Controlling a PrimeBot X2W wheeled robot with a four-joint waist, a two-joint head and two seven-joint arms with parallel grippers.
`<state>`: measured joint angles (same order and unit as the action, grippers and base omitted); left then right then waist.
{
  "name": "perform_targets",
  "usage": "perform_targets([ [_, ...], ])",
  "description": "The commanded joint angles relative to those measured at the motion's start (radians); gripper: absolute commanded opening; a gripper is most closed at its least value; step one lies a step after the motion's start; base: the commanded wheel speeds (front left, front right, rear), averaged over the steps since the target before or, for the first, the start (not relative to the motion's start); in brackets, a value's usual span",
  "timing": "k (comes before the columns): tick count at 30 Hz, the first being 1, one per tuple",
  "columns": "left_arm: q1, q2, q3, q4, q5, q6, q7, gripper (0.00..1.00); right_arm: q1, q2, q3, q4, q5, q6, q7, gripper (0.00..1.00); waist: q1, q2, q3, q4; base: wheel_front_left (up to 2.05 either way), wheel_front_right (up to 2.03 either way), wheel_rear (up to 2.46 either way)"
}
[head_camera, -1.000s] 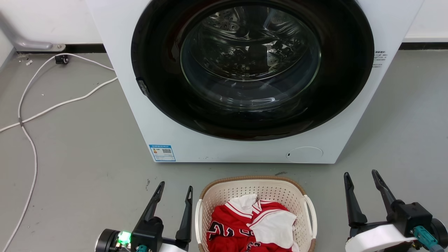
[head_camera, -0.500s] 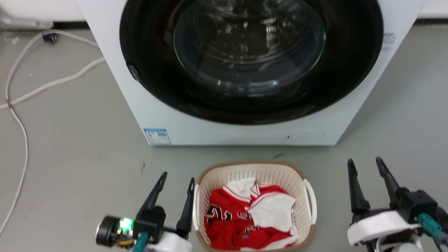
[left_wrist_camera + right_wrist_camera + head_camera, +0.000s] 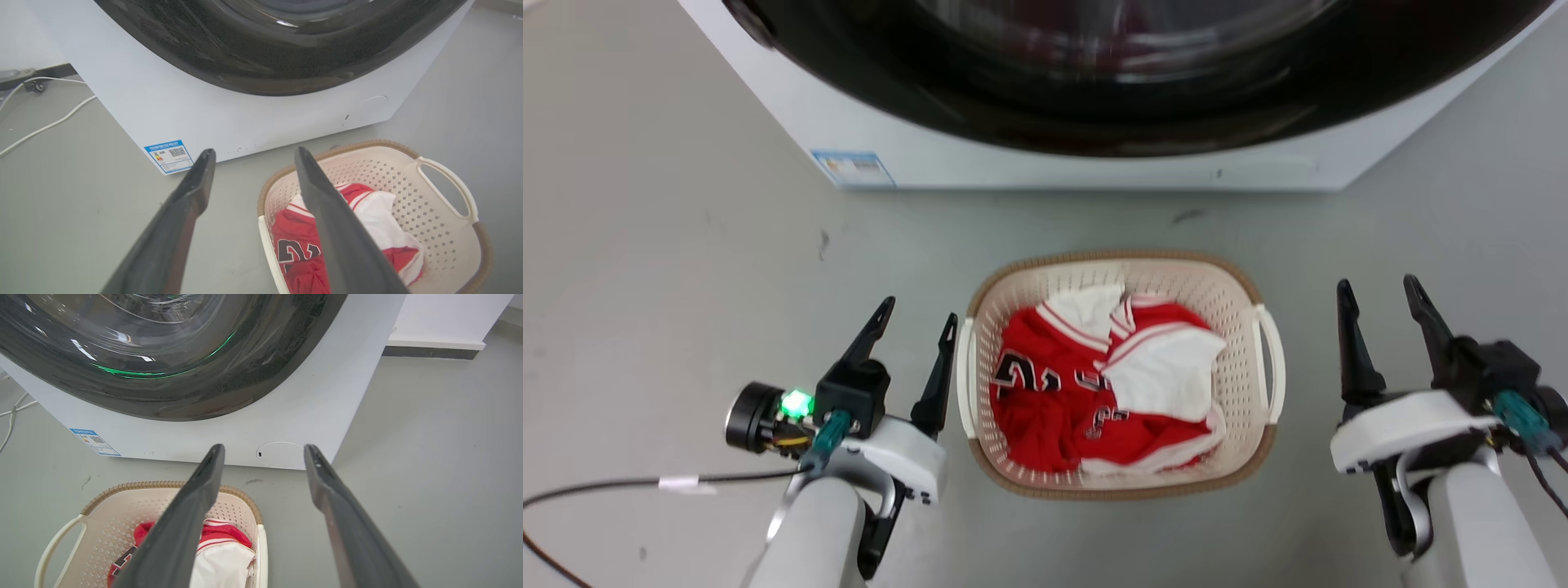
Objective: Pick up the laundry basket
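The laundry basket (image 3: pixel 1233 294) stands on the grey floor in front of the washing machine, cream and perforated with a brown rim and a white handle on each side. Red and white clothes (image 3: pixel 1094 384) lie in it. My left gripper (image 3: pixel 915 308) is open just left of the basket's left handle (image 3: pixel 965 376), empty. My right gripper (image 3: pixel 1379 286) is open a short way right of the right handle (image 3: pixel 1275 359), empty. The left wrist view has the basket (image 3: pixel 412 175) to the lower right of my fingers. In the right wrist view the basket (image 3: pixel 122 498) lies at the lower left.
The white washing machine (image 3: pixel 1029 167) with its dark round door stands close behind the basket. A black cable (image 3: pixel 621 483) runs over the floor to my left wrist. White cables (image 3: pixel 45 126) lie on the floor left of the machine.
The head camera has tilted down, so the machine has slid partly out of the picture and the whole basket is in it now. Both grippers stay open beside the basket.
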<state>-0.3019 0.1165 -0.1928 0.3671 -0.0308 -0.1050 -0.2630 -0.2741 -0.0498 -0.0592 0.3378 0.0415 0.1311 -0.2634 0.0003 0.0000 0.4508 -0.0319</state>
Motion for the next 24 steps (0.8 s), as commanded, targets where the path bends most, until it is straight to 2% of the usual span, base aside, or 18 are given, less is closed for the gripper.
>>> perform_targets([
  [1,-0.029,0.010,-0.009,0.027,0.000,-0.006,-0.003,1.00,-0.036,-0.001,0.003,0.020,-0.011,-0.001,-0.002,1.00,-0.0003,0.0000,0.085,-0.005,0.00,0.00,0.00],
  [10,-0.212,0.056,-0.109,0.237,-0.015,-0.024,-0.003,1.00,-0.208,-0.002,-0.036,0.290,-0.019,-0.001,0.002,1.00,-0.0003,0.0000,0.218,0.004,0.00,0.00,0.00],
  [15,-0.290,0.069,-0.181,0.314,-0.064,-0.025,-0.003,1.00,-0.291,-0.001,-0.070,0.405,-0.062,-0.001,0.010,1.00,-0.0003,0.0000,0.261,0.014,0.00,0.00,0.00],
  [24,-0.462,0.090,-0.354,0.517,-0.229,-0.024,-0.003,1.00,-0.451,-0.001,-0.093,0.592,-0.153,-0.001,0.058,1.00,-0.0003,0.0000,0.338,0.021,0.00,0.00,0.00],
])
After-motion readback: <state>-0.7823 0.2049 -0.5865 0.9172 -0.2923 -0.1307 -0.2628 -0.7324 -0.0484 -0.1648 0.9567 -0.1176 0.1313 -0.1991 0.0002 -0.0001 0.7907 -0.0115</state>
